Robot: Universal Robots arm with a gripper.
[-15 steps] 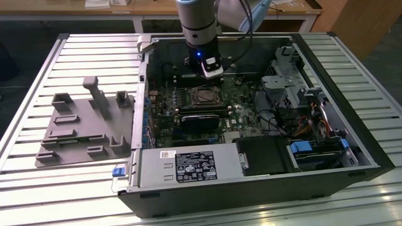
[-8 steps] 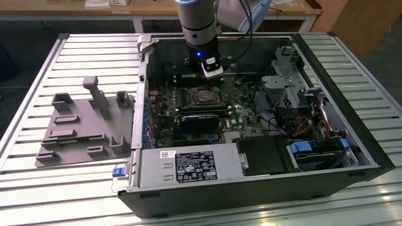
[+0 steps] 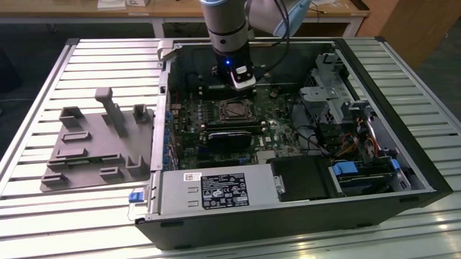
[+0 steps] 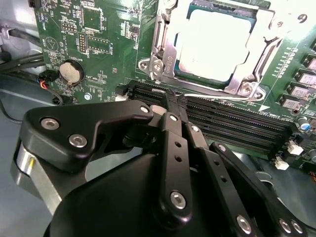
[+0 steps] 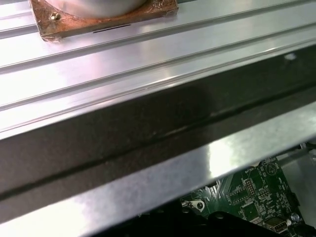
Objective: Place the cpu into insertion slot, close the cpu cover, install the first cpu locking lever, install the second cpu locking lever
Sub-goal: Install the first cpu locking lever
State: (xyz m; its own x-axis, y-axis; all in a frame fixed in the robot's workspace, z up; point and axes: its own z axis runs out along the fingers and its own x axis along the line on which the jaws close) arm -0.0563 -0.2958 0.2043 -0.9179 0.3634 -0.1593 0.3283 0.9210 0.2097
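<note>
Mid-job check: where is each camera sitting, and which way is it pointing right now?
Exterior view: off the arm, high up, looking down into the open case; the arm hangs over the motherboard.
Second wrist view: behind the pincer, facing the cpu under its cpu cover.
First wrist view: looks across the slatted table and the case's rim.
Shared: all three catch the green motherboard.
</note>
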